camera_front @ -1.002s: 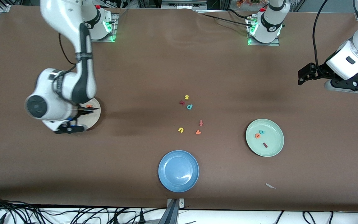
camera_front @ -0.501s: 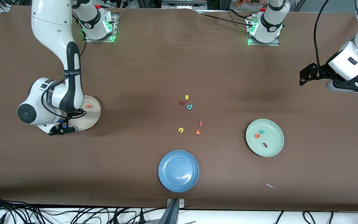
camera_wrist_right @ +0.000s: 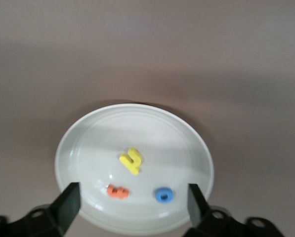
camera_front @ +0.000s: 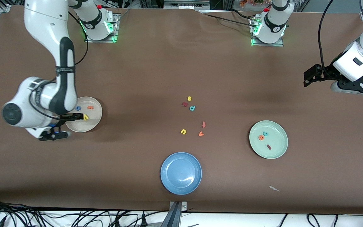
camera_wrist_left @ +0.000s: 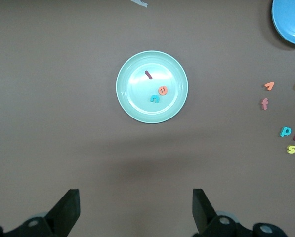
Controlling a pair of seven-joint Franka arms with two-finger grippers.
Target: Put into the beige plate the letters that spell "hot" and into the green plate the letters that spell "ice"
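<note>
The beige plate [camera_front: 94, 121] lies toward the right arm's end of the table and holds the yellow h [camera_front: 86, 117], the blue o [camera_front: 78, 108] and the orange t [camera_front: 90, 107]. My right gripper [camera_front: 69, 122] hangs open over that plate's rim with nothing between its fingers. In the right wrist view the h [camera_wrist_right: 131, 161], t [camera_wrist_right: 118, 191] and o [camera_wrist_right: 164, 194] lie loose in the plate [camera_wrist_right: 187, 143]. The green plate [camera_front: 277, 151] holds the teal c [camera_front: 265, 133], orange e [camera_front: 261, 137] and dark red i [camera_front: 268, 146]. My left gripper [camera_wrist_left: 136, 212] waits open, high over the table at the left arm's end.
A blue plate [camera_front: 169, 181] sits nearest the front camera. Loose letters lie mid-table: yellow s [camera_front: 189, 98], a dark red one [camera_front: 184, 104], a teal one [camera_front: 192, 108], an orange hooked one [camera_front: 204, 124], yellow u [camera_front: 183, 131], orange v [camera_front: 201, 134]. A paper scrap [camera_front: 274, 188] lies near the green plate.
My right gripper has opened and drawn back toward the right arm's end of the table. The yellow h and blue o now show in the beige plate. The left arm barely shifted.
</note>
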